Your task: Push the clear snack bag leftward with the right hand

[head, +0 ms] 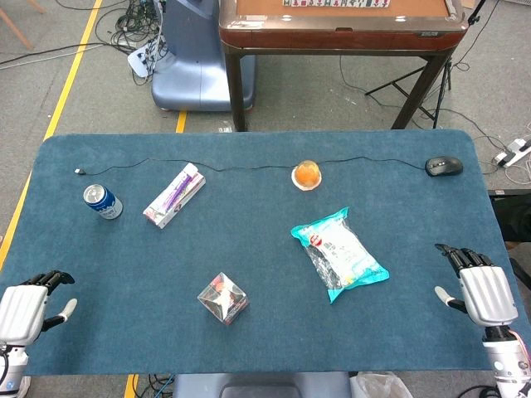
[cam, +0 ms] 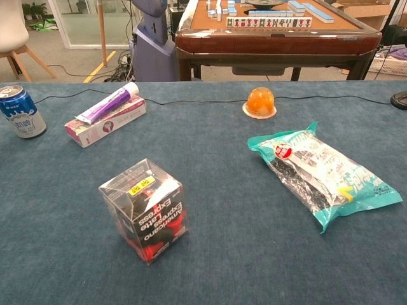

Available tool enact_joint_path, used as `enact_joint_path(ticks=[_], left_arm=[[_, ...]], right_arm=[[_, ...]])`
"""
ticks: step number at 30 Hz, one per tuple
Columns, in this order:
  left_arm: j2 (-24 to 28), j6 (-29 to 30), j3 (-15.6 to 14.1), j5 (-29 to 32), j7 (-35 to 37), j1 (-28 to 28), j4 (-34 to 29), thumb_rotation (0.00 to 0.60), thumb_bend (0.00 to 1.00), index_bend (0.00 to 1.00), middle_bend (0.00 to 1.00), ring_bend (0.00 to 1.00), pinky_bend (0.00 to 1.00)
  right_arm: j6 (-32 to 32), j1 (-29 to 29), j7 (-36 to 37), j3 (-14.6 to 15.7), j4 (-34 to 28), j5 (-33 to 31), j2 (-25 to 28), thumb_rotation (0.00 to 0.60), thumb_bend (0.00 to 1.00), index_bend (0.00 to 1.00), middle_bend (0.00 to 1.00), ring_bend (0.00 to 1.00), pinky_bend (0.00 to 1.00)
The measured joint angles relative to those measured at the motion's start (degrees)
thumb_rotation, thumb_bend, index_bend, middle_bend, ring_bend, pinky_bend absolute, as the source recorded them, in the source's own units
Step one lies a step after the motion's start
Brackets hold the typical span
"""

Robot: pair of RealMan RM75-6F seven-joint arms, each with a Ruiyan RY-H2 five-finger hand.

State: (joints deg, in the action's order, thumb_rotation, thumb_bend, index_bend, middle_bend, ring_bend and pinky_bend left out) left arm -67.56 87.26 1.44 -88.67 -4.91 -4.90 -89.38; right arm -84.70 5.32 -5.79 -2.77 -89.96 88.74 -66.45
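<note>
The clear snack bag (head: pixel 340 252) with teal ends lies flat on the blue table, right of centre; the chest view shows it (cam: pixel 321 171) at the right. My right hand (head: pixel 481 290) hovers above the table's near right edge, fingers apart, holding nothing, well to the right of the bag. Above the near left corner hovers my left hand (head: pixel 29 307), also empty with fingers apart. Neither hand shows in the chest view.
A clear box of red-and-black packets (head: pixel 223 298) stands left of the bag. A toothpaste box with a purple tube (head: pixel 173 196), a blue can (head: pixel 102 201), an orange jelly cup (head: pixel 307 175), a black mouse (head: pixel 443 166) and a thin cable (head: pixel 241 168) lie farther back.
</note>
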Motion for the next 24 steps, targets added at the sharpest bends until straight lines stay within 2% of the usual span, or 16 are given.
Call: enact_joint_path(ticks=[16, 24], left_arm=[[0.3, 0.9, 0.2, 0.8, 0.5, 0.8, 0.1, 0.600, 0.25, 0.45, 0.44, 0.47, 0.62], [0.0, -0.6, 0.1, 0.9, 1.1, 0.2, 0.7, 0.600, 0.25, 0.45, 0.44, 0.47, 0.62]], right_arm=[[0.5, 0.8, -0.6, -0.2, -0.1, 0.4, -0.2, 0.600, 0.16, 0.23, 0.32, 0.26, 0.39], [0.1, 1.4, -2.1, -0.7, 0.5, 0.8, -0.8, 0.600, 0.05, 0.23, 0.25, 0.18, 0.32]])
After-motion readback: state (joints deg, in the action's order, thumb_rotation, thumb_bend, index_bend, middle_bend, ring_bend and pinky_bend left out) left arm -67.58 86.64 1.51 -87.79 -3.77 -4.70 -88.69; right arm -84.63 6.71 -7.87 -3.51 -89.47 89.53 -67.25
